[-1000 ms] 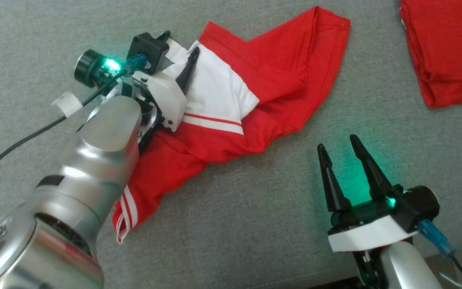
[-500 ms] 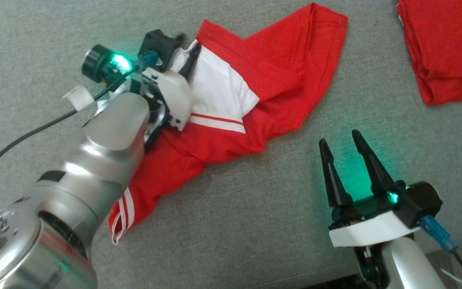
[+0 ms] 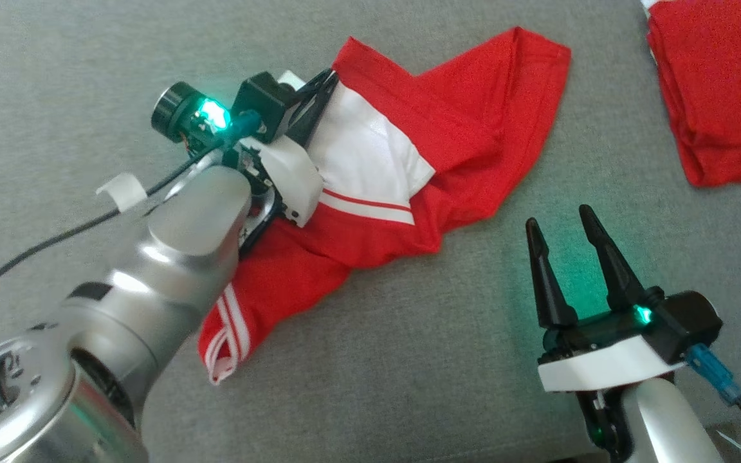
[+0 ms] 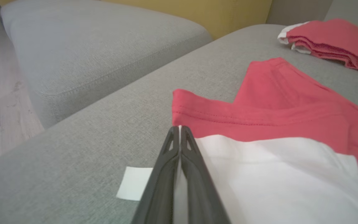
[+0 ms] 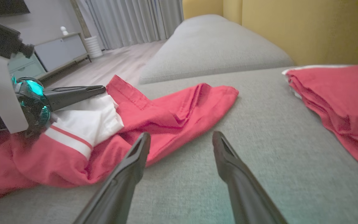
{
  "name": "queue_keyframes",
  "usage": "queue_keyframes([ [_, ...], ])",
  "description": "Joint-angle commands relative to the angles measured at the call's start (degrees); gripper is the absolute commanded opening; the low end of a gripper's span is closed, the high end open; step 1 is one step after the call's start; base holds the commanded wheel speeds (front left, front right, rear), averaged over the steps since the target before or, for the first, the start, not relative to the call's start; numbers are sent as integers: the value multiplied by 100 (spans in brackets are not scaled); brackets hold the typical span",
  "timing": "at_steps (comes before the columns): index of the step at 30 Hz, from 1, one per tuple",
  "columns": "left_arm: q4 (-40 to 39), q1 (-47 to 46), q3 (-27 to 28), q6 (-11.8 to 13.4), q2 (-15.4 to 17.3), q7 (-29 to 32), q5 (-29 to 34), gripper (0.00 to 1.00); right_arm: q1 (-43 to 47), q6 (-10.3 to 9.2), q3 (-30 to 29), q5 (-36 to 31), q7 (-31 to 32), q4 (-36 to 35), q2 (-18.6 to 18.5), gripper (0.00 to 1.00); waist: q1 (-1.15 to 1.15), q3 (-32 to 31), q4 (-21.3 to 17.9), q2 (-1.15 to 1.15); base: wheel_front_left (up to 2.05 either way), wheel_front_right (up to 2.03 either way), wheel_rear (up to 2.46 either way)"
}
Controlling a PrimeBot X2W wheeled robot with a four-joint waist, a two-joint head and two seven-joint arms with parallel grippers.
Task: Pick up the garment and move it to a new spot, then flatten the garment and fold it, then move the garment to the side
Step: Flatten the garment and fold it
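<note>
Left forearm (image 3: pixel 177 257): brushed silver cylinder, white wrist housing (image 3: pixel 293 183), green-lit black lens (image 3: pixel 171 116). Black cable (image 3: pixel 74 228) with white tag (image 3: pixel 121 191) runs off at 8 o'clock. Right end effector (image 3: pixel 559 218): two tapered black fingers (image 3: pixel 547 283), white bracket (image 3: pixel 602 373), blue connector (image 3: pixel 714 376) at 4 o'clock.

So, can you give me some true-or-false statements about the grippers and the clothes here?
The left gripper is shut on the white edge of the garment. True.
The right gripper grips the garment too. False: it is open, over bare grey cushion.
A separate red pile lies apart from the garment. True.
The garment is flat and neatly folded. False: it lies crumpled, with overlapping layers.
</note>
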Motion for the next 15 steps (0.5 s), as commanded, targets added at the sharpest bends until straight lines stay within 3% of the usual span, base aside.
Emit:
queue_keyframes([
  [1, -97, -39, 170, 64, 36, -151, 45, 0, 83, -4, 96, 10, -62, -178, -27, 100, 0, -268, 220, 0, 0, 0, 0],
  [9, -921, 421, 492, 280, 61, -270, 251, 0, 239, -4, 6, -66, -62, -113, -27, 100, 0, -796, 758, 0, 0, 0, 0],
  [15, -2247, 1146, 618, 315, 149, -273, 861, 0, 238, -4, -36, -93, -62, -65, -27, 100, 0, -1052, 1024, 0, 0, 0, 0],
])
